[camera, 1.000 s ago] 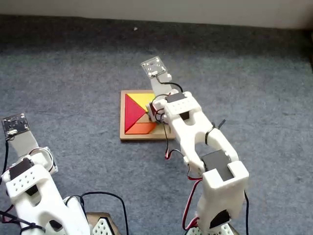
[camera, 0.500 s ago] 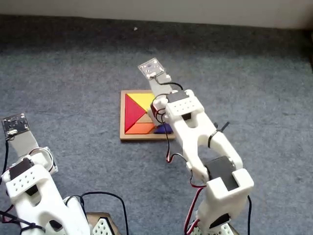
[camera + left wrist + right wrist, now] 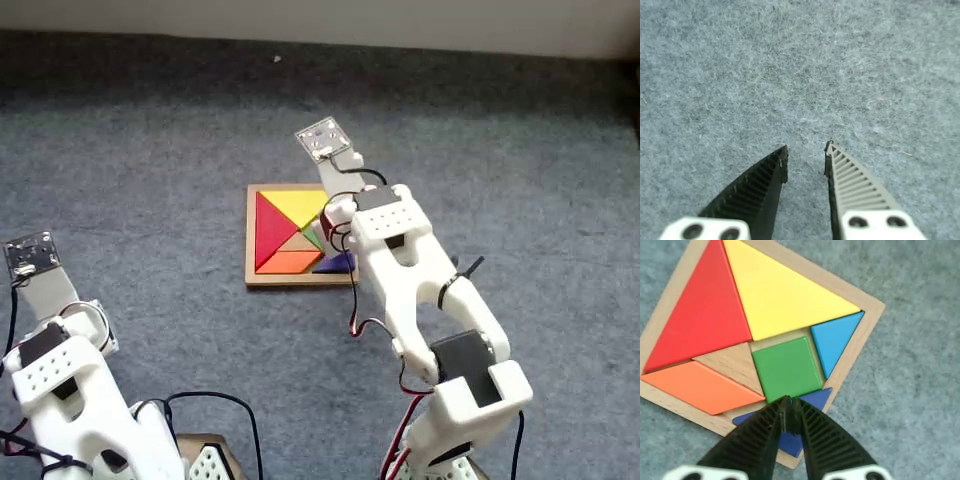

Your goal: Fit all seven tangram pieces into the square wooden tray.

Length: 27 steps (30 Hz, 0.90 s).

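Tangram pieces (image 3: 290,262) sit in the square wooden tray (image 3: 250,236) mid-surface in the high view. The red triangle (image 3: 270,232) and yellow triangle (image 3: 296,206) are visible, and the right arm is over the tray's right side.

Left wrist view: the left gripper (image 3: 806,150), fingers parted and holding nothing, hangs over the grey surface (image 3: 790,60).

Right wrist view: the right gripper (image 3: 789,412), fingers pressed together on nothing, is above a dark blue triangle (image 3: 816,397). That triangle lies partly over the tray's rim beside the green square (image 3: 787,367). The light blue triangle (image 3: 835,340) and orange parallelogram (image 3: 700,387) lie flat inside.
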Motion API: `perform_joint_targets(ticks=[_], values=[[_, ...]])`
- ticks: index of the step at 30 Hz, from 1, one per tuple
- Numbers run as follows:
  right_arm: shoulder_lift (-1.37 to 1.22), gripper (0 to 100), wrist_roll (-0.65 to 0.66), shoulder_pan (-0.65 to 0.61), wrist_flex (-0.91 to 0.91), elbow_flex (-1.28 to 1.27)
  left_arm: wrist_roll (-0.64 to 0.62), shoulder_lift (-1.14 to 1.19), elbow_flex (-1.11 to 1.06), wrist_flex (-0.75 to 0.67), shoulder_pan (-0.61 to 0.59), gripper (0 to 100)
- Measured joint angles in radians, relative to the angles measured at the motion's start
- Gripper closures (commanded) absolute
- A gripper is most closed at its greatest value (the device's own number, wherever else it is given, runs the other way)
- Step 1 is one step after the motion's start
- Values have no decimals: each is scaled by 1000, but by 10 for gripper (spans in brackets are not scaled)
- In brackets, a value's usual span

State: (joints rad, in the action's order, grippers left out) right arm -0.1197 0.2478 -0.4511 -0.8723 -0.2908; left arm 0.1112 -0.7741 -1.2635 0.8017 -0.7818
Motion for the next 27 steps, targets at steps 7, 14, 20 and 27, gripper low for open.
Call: perform_joint_targets(ticks=[7,14,20,27], values=[[-71,978,81,-3,0,0,0,0,0,0,0,863],[-97,978,87,-31,-5,2,0,0,0,0,0,863],[-97,979,87,-34,20,2,0,0,0,0,2,863],[-78,981,87,-35,29,0,0,-2,-20,-23,3,863]])
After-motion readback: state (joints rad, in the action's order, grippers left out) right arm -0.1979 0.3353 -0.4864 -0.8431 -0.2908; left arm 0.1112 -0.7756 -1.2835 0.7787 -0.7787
